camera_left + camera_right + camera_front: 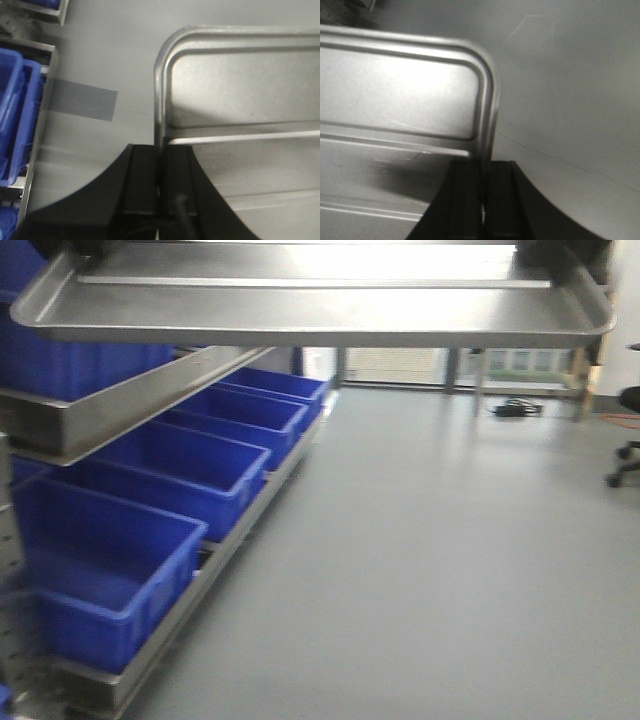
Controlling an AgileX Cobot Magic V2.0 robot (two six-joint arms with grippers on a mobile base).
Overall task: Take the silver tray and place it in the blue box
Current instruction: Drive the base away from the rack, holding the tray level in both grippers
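Inspector: Silver tray [320,315] is closest to your front camera. It hangs level in the air across the top of that view, and both wrist views show the grey floor [450,540] beneath it.

Operator: How is it held?

Inspector: Your left gripper [160,172] is clamped on the rim at one short end, with a black finger on each side of the edge. Your right gripper [484,180] grips the opposite short end the same way. The tray's floor ridges show in both wrist views.

Operator: And the box?

Inspector: You have a blue box [100,580] low on your left. It is the nearest of a row standing in a metal rack [150,665] at floor level. The tray is higher and off to the side, not over any box. More blue boxes stand on the level above the row. Your left wrist view also shows a grey tape patch [82,100] on the floor, between the rack and the tray.
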